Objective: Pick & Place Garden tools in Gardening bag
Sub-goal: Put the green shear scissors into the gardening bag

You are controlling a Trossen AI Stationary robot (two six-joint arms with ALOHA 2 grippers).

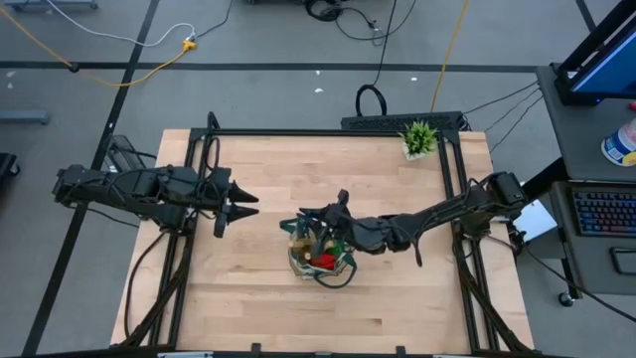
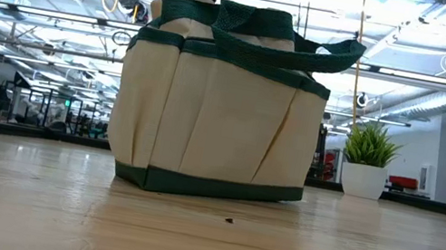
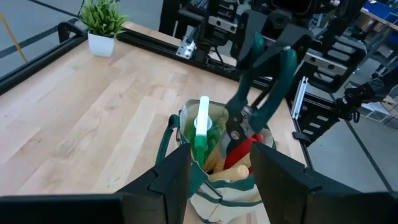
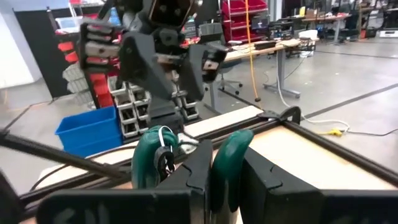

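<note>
Table: light wood top in a black frame, nothing on it but the gardening bag and a potted plant. Bag sits near table centre, upright, beige fabric with dark green trim and loop handles; the low view shows it side on with stitched outer pockets, no readable label or print on it. Plant is well apart from the bag, at the table's far edge on the right arm's side, white pot, green leaves. Left arm waits off to the bag's left side, left gripper pointed at the bag, fingers spread apart and holding nothing. Right arm reaches in from the bag's right side, right gripper directly over the bag's opening, closed on one green handle of the pruning shears. Shears hang blade-down, tips inside the bag mouth, handles up above the rim. From the right wrist view only one of the two green grips sits pressed between the dark fingers. Already in the bag: green-white item standing up against the rim, red glove beside it, wooden handles poking up below the shears. Bag wall hides everything lower down. A small dark speck lies on the wood in front of the bag.
</note>
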